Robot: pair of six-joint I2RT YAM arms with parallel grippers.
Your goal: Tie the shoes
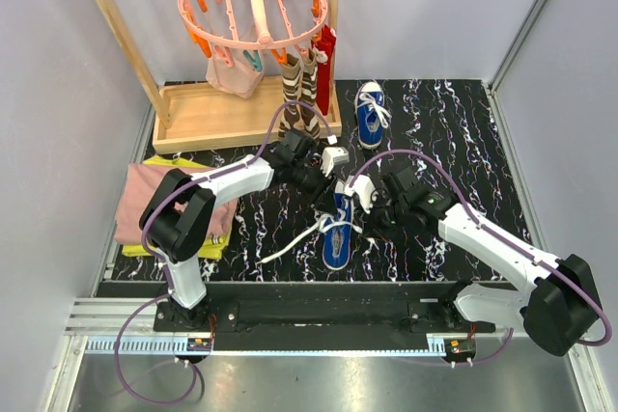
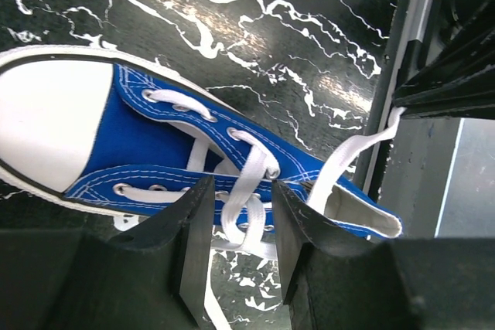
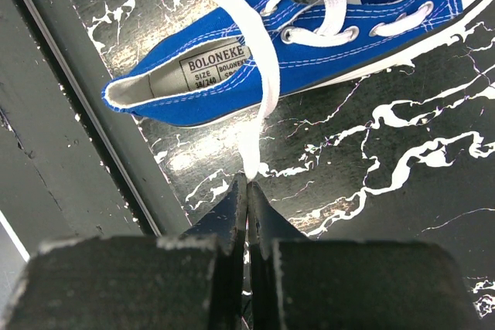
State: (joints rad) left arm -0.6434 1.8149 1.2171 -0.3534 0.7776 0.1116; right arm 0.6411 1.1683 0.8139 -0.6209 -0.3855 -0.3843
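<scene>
**Item 1: near sneaker** (image 1: 337,238). You have a blue canvas shoe lying on the black marbled table (image 1: 463,142), centred between the two arms. Its heel faces the near edge. The white toe cap (image 2: 46,117) points away from that edge. The printed size label (image 3: 218,63) shows inside the open heel. Loose white lace trails off to the left of the shoe on the tabletop.

**Item 2: far sneaker** (image 1: 370,115). This matching blue shoe sits well apart at the back of the table, just right of the wooden rack (image 1: 208,118). Neither gripper is near it.

**Item 3: left gripper** (image 2: 242,195). Your jaws stand partly apart, low over the near sneaker's eyelets. The crossing lace (image 2: 251,168) runs down between the fingers (image 2: 193,229), and a sliver of gap shows on either side of it. It is straddled, not clamped.

**Item 4: right gripper** (image 3: 247,187). Your jaws are closed tight, with the tips pinching the end of the slack lace (image 3: 259,59). That strand curves from the tips up over the sneaker's heel opening. The gripper sits beside the heel, off the shoe.

**Item 5: surroundings.** A pink peg ring (image 1: 253,2) hangs on the rack with patterned socks (image 1: 299,94) clipped below it. A folded pink cloth (image 1: 145,200) lies at the table's left side.
</scene>
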